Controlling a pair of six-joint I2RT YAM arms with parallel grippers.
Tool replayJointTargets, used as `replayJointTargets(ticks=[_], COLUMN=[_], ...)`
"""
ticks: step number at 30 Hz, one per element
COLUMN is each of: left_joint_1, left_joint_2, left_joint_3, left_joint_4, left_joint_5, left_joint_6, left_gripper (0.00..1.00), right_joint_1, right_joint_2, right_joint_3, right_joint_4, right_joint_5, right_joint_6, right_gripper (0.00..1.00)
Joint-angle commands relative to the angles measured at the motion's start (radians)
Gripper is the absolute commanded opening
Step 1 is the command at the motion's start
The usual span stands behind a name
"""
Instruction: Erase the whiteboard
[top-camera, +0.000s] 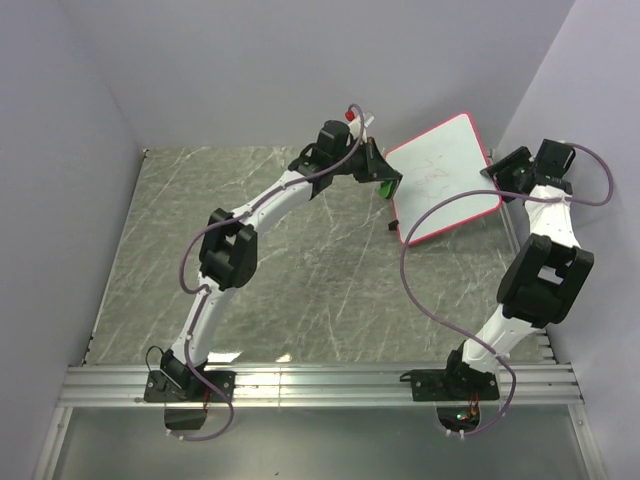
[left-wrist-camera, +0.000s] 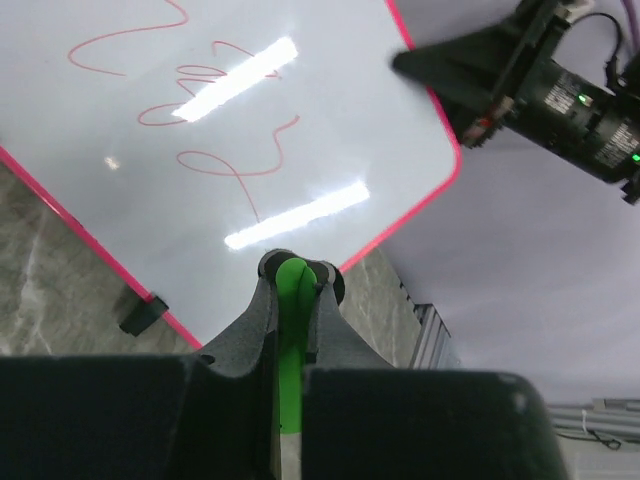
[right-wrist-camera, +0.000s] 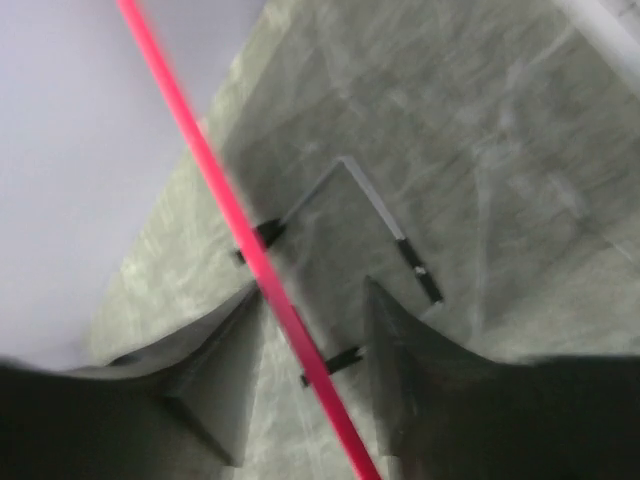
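The whiteboard lies tilted at the table's far right, white with a red-pink rim and faint red scribbles. My left gripper is at its left edge, shut on a small green block that pokes out between the fingertips, just short of the board's near rim. My right gripper is at the board's right edge. In the right wrist view the red rim runs between its spread fingers, close to the left finger and apart from the right one. It also shows in the left wrist view.
A black clip sits on the board's left rim. A thin metal leg with black ends lies on the marble table under the board. Lavender walls stand close behind and to the right. A metal rail runs along the near edge.
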Motion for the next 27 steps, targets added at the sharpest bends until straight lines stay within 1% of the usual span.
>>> replayJointTargets(ticks=[1, 3, 4, 6, 7, 9, 11, 12, 13, 15, 16, 20, 23, 25, 27], left_joint_1=[-0.025, -0.045, -0.051, -0.065, -0.068, -0.088, -0.105, -0.117, -0.122, -0.132, -0.139, -0.154, -0.154, -0.154, -0.16], left_joint_2=[0.049, 0.085, 0.101, 0.144, 0.156, 0.197, 0.222, 0.233, 0.234, 0.243, 0.244, 0.219, 0.184, 0.168, 0.139], left_joint_3=[0.055, 0.104, 0.127, 0.184, 0.198, 0.253, 0.29, 0.295, 0.292, 0.301, 0.301, 0.289, 0.25, 0.217, 0.165], left_joint_4=[0.054, 0.046, 0.028, 0.032, 0.064, 0.09, 0.097, 0.129, 0.144, 0.161, 0.167, 0.158, 0.115, 0.068, 0.042], left_joint_5=[-0.042, -0.078, -0.126, -0.17, -0.197, -0.22, -0.243, -0.251, -0.253, -0.25, -0.245, -0.237, -0.248, -0.243, -0.24], left_joint_6=[-0.034, -0.023, -0.02, -0.026, -0.027, -0.02, -0.007, -0.009, -0.01, -0.014, -0.014, 0.006, 0.035, 0.062, 0.097], left_gripper=[0.0, 0.0, 0.0, 0.0, 0.0, 0.0, 0.0, 0.0, 0.0, 0.01, 0.0, 0.0, 0.0, 0.0, 0.0], right_joint_1=[-0.002, -0.002, -0.002, 0.001, 0.003, 0.009, 0.012, 0.018, 0.021, 0.03, 0.044, 0.113, 0.192, 0.226, 0.246], right_joint_2=[-0.04, -0.064, -0.073, -0.099, -0.109, -0.128, -0.138, -0.151, -0.159, -0.194, -0.21, -0.267, -0.311, -0.345, -0.372], right_joint_3=[-0.015, -0.039, -0.049, -0.076, -0.084, -0.096, -0.099, -0.101, -0.104, -0.136, -0.151, -0.237, -0.276, -0.291, -0.32], right_joint_4=[0.058, 0.052, 0.05, 0.042, 0.038, 0.018, 0.0, -0.019, -0.03, -0.042, -0.045, -0.071, -0.108, -0.137, -0.136], right_joint_5=[-0.088, -0.102, -0.106, -0.108, -0.106, -0.103, -0.1, -0.097, -0.091, -0.093, -0.088, -0.06, -0.019, 0.009, 0.003], right_joint_6=[0.009, 0.011, 0.011, 0.011, 0.009, -0.003, -0.029, -0.04, -0.049, -0.069, -0.08, -0.113, -0.146, -0.153, -0.143], right_gripper=[0.47, 0.37, 0.3, 0.28, 0.24, 0.22, 0.17, 0.15, 0.1, 0.05, 0.0, 0.0, 0.0, 0.0, 0.0])
